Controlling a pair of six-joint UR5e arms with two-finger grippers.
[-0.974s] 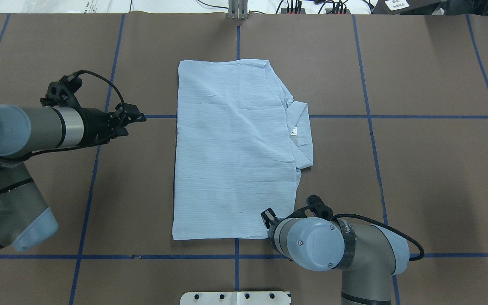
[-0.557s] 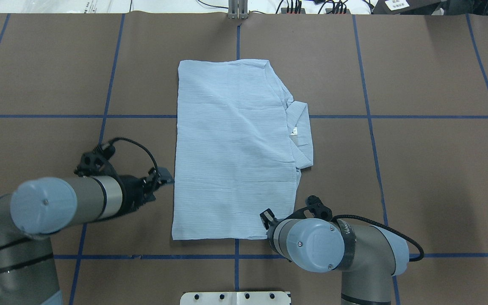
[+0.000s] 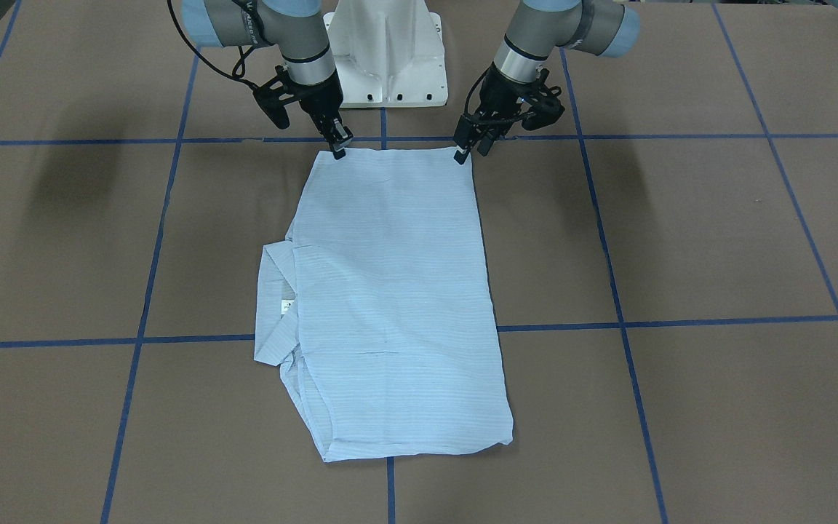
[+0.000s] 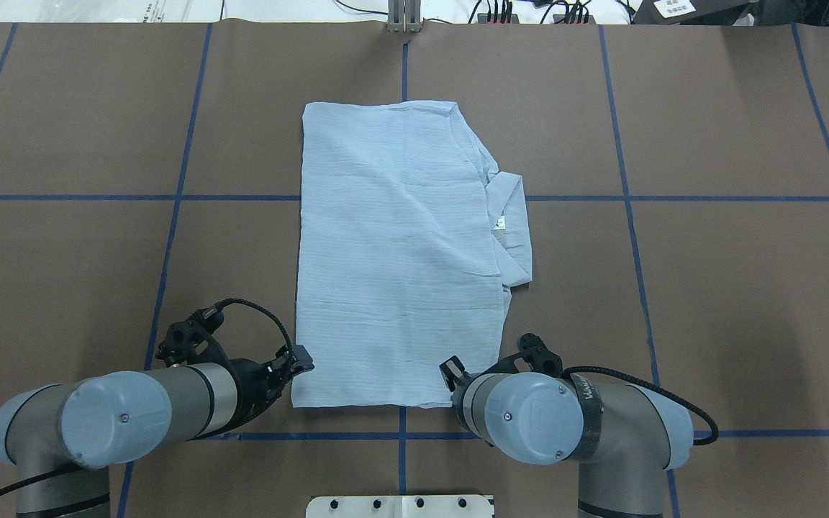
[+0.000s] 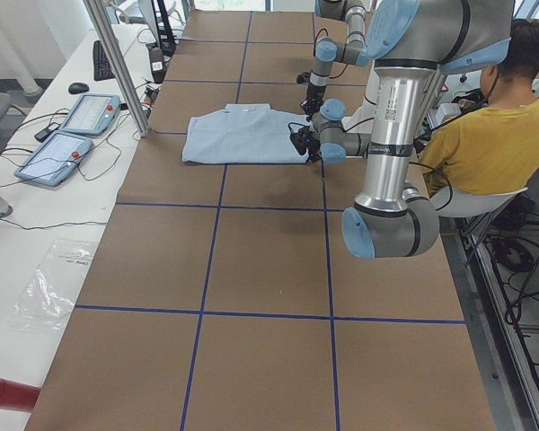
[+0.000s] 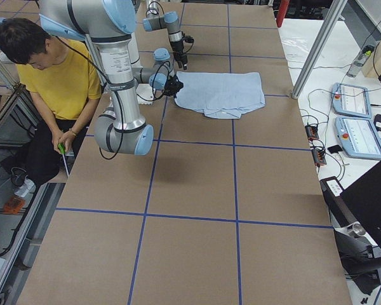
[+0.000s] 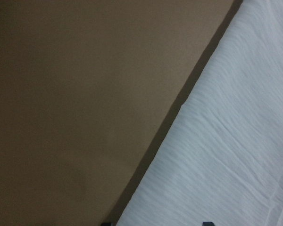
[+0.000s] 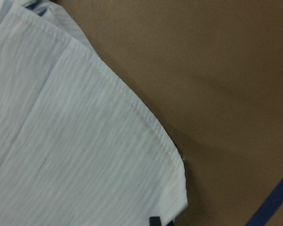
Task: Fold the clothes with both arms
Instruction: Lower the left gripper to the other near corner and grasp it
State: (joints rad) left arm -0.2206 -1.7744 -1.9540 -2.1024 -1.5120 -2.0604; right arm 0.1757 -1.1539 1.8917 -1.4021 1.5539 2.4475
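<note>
One broad table covered in brown paper with blue tape lines carries the thin light-blue striped shirt, flat at its middle as a long rectangle, collar and white neck label jutting out on the robot's right. The silver-grey left arm and right arm reach down to the two near hem corners. I read this as the corner pickup for a fold away from the base. The black left gripper stands parted over its corner; the right gripper is shut at its own. Next I'd close the left too and lift evenly. Bare paper surrounds every edge, leaving room ahead.
</note>
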